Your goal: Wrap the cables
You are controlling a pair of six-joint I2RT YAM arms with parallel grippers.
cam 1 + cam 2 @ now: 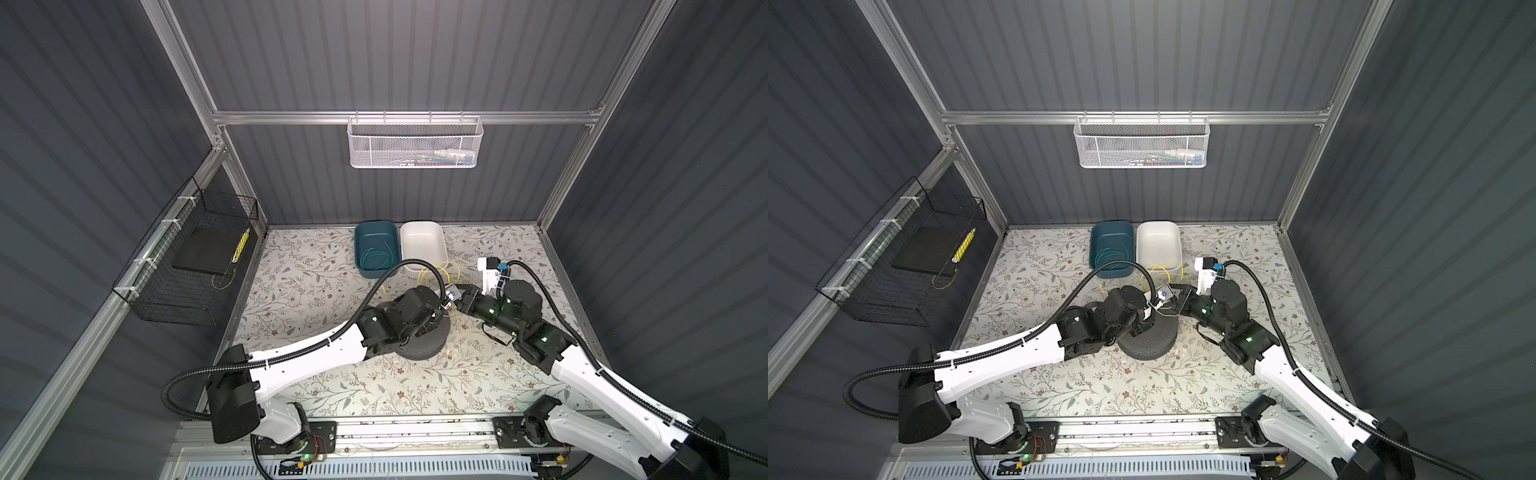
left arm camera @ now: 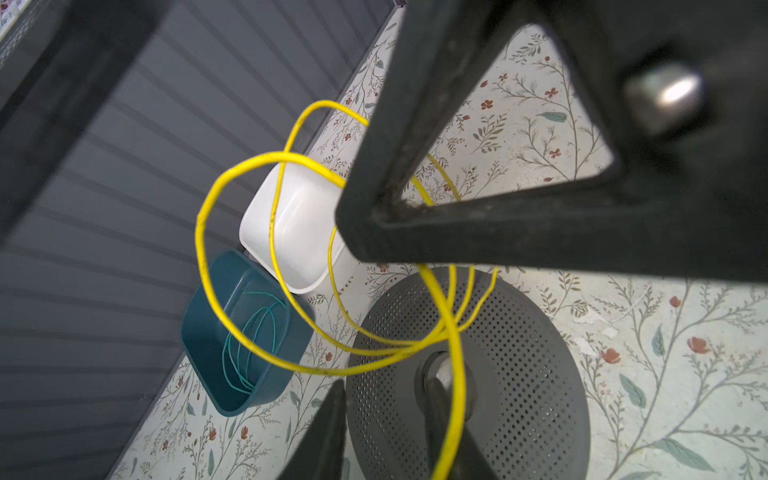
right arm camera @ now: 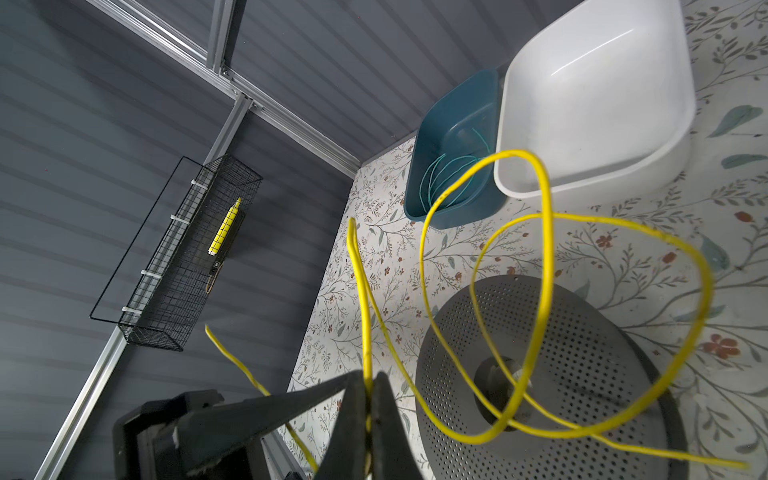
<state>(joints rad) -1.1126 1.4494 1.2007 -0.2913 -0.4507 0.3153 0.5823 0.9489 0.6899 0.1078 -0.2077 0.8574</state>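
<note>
A teal bin (image 1: 362, 253) and a white bin (image 1: 422, 245) sat side by side on the floral tablecloth (image 1: 311, 270). Nearer stood a grey perforated disc (image 1: 424, 345). A black wire basket (image 1: 178, 291) held a yellow marker (image 1: 241, 247); a white mesh basket (image 1: 415, 145) hung behind.

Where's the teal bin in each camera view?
In a top view: teal bin against the back wall, near the middle.
In a top view: teal bin, same spot.
Left wrist: teal bin behind loops of the yellow cable.
Right wrist: teal bin at the back wall's foot, beyond the loops.
Shared landmark: white bin beside it.
</note>
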